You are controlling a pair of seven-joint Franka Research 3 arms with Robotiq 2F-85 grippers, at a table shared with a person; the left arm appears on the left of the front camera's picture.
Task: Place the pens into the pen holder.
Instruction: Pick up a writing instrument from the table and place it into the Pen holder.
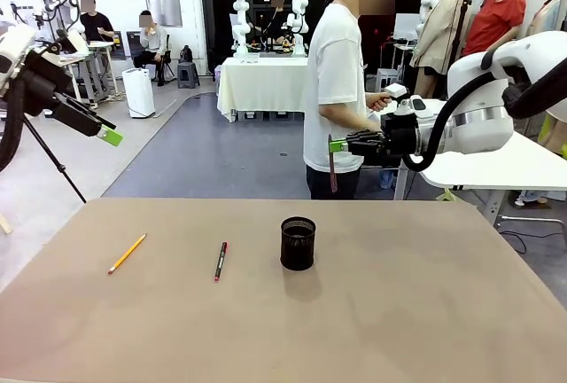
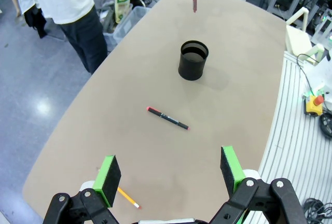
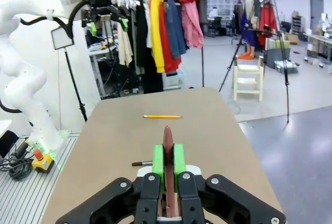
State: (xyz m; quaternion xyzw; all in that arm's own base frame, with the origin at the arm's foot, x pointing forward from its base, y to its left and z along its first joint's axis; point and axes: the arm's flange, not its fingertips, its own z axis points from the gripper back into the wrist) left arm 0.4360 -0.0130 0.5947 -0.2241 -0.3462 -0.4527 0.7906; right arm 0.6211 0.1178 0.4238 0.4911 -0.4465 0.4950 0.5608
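The black mesh pen holder (image 1: pixel 298 243) stands upright mid-table, also seen as the holder (image 2: pixel 193 60). The black pen with red ends (image 1: pixel 220 261) lies left of it, and the yellow-orange pencil (image 1: pixel 127 253) lies farther left. My right gripper (image 1: pixel 335 144) hangs high above the table's far side, shut on the brownish-red pencil (image 1: pixel 331 170), which points down; the wrist view shows that pencil (image 3: pixel 167 140) pinched between the green pads. My left gripper (image 1: pixel 108 136) is raised at the far left, open and empty, its green fingers (image 2: pixel 109 173) spread wide well left of the black pen (image 2: pixel 168 118).
A person in a white shirt (image 1: pixel 335 90) stands just beyond the far table edge, behind my right gripper. A white side table (image 1: pixel 505 166) lies to the right. The tan tabletop (image 1: pixel 399 312) is bare at the front and right.
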